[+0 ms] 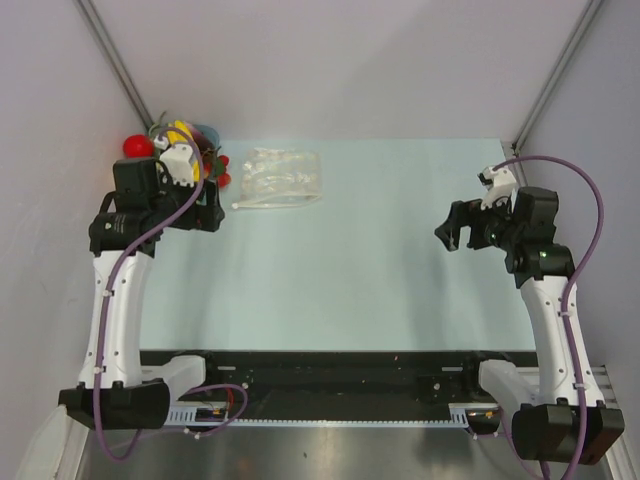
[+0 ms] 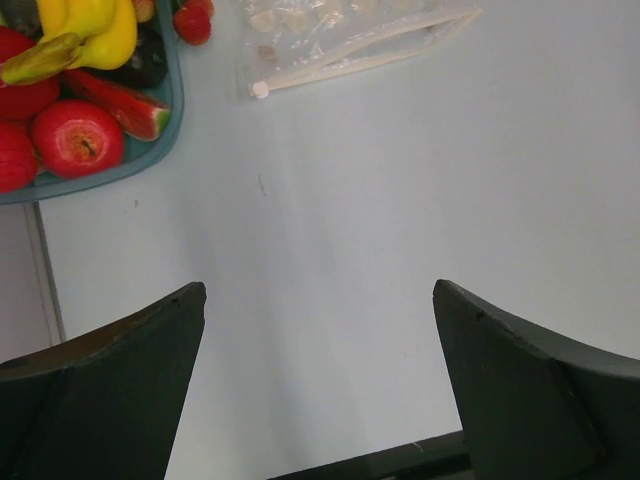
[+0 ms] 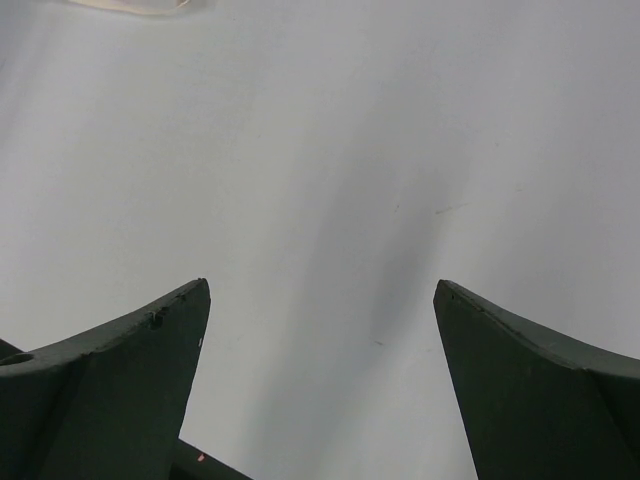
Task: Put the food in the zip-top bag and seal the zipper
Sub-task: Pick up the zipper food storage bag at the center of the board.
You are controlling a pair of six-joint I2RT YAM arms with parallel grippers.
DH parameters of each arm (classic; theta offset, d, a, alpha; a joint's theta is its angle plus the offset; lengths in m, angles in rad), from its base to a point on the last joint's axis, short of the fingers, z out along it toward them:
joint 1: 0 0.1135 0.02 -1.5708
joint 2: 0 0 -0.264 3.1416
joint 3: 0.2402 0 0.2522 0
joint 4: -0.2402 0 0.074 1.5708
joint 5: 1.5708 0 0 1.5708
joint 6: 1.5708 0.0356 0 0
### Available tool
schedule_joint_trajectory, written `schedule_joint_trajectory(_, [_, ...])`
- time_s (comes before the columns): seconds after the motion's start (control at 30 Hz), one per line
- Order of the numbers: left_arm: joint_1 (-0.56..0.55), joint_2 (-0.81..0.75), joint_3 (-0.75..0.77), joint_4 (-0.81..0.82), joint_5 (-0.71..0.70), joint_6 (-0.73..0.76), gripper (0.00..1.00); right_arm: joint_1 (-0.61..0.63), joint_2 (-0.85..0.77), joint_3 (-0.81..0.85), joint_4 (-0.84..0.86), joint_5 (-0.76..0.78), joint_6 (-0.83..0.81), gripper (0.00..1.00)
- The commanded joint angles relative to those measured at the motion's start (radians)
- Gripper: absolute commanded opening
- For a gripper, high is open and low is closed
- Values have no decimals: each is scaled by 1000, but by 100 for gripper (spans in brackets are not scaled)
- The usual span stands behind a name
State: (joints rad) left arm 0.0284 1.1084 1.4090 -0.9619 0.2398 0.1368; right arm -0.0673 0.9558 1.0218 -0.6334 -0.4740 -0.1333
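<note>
Zip-top bag (image 1: 283,175) flat on counter (image 1: 350,290), far left, long axis left-right, zipper (image 1: 275,201) along its near edge. Food (image 2: 78,135) piled in blue basket (image 2: 150,162) just left of bag. Left claw (image 2: 320,400) wide open, empty, near bag. Right claw (image 3: 320,390) wide open, empty, well apart.

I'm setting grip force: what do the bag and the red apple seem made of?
The zip-top bag looks like thin clear plastic film: see-through and crinkled. The red apple looks like glossy moulded plastic, judging by its shine, though uncertain.
</note>
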Motion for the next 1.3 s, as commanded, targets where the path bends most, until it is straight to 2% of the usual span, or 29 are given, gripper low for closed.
schedule_joint_trajectory(0.0, [-1,15,-5,101,-118,-23,99,-2,17,6,75,24,41,100])
schedule_joint_trajectory(0.17, [-18,-32,-129,320,-106,139,100,-32,43,-2,101,-52,20,100])
schedule_joint_trajectory(0.23, [-19,-18,-154,354,-77,239,100,-35,49,-8,110,-89,15,100])
schedule_joint_trajectory(0.37, [-76,43,-241,553,-62,316,100,-35,57,-28,165,-91,46,100])
schedule_joint_trajectory(0.43, [-91,77,-303,612,-24,404,100,-35,67,-29,190,-91,67,100])
schedule_joint_trajectory(0.63, [-185,215,-484,957,22,720,100,-35,78,-26,244,-81,89,100])
schedule_joint_trajectory(0.67, [-197,246,-487,991,30,769,99,-35,77,-35,253,-89,89,100])
schedule_joint_trajectory(0.83, [-219,454,-446,1146,10,833,94,-35,58,-60,345,-106,129,100])
schedule_joint_trajectory(0.93, [-222,563,-380,1155,12,866,89,-34,54,-65,374,-97,159,100])
schedule_joint_trajectory(1.2, [-269,748,-295,1256,-29,966,87,-40,89,-43,365,-120,187,100])
schedule_joint_trajectory(1.27, [-283,778,-263,1296,-63,965,79,-42,95,-37,363,-126,189,100])
